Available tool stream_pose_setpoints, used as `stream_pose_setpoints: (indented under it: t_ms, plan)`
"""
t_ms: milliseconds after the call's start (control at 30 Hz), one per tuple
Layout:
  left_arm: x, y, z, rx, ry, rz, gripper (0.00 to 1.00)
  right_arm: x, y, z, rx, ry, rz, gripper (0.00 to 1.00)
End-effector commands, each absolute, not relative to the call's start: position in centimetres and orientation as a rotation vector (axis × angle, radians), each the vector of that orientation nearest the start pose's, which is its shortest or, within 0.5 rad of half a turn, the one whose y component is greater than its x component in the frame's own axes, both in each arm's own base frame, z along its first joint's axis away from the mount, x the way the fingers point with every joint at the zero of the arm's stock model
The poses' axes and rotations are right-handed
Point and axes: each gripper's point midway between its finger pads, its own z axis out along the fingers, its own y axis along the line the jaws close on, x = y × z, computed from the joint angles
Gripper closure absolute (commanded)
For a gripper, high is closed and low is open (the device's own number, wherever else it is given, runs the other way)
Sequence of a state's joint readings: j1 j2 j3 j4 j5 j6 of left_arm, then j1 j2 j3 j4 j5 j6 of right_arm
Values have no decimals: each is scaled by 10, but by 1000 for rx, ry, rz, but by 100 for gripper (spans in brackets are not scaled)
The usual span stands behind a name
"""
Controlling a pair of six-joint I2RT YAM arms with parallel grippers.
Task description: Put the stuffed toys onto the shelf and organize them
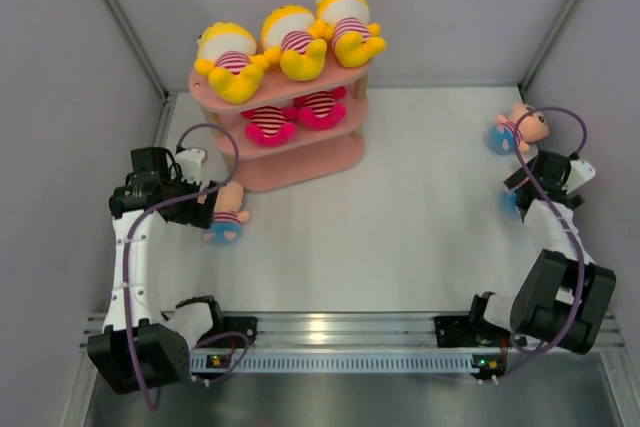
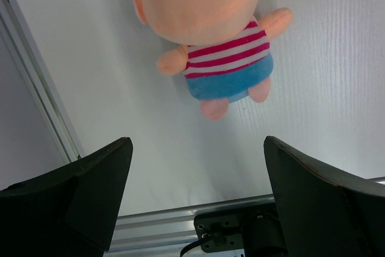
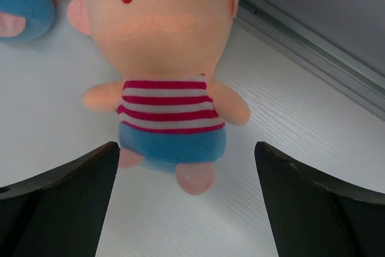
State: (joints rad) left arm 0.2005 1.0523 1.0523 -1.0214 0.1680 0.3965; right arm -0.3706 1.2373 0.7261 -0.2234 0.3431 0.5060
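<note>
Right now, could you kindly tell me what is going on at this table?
Two robot arms are putting stuffed toys on a pink shelf. Three yellow dolls lie on its top tier and two pink-bottomed ones on the middle tier. Three peach-headed dolls in blue lie on the table. The left tool is open just short of one. The right tool is open over another without gripping it. The third lies beyond.
</note>
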Motion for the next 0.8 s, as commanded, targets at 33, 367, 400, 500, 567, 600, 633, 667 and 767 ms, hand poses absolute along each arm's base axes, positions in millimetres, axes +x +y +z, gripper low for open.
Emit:
stream_pose_setpoints:
  t_ms: [33, 367, 400, 500, 567, 600, 633, 667, 767]
  plan:
    - [235, 31, 180, 339, 2509, -1, 4, 321, -171, 85, 1159, 1963, -283, 8]
    - [239, 30, 182, 343, 2508, -8, 4, 349, -169, 69, 1054, 2046, -214, 70]
    - [240, 30, 183, 340, 2505, -10, 4, 350, -168, 69, 1049, 2048, -203, 80]
    - [247, 31, 193, 337, 2482, -4, 4, 350, -163, 75, 1032, 2043, -167, 100]
    - [247, 29, 197, 335, 2468, -13, 4, 348, -156, 86, 1004, 2021, -126, 100]
    - [246, 27, 198, 336, 2461, -22, 4, 347, -151, 90, 988, 2018, -107, 100]
    - [246, 26, 196, 334, 2464, -38, 4, 346, -147, 102, 955, 2005, -89, 100]
    - [245, 24, 194, 339, 2469, -50, 4, 346, -140, 108, 922, 2010, -84, 100]
    - [244, 20, 188, 343, 2481, -83, 4, 340, -113, 134, 795, 2025, -88, 100]
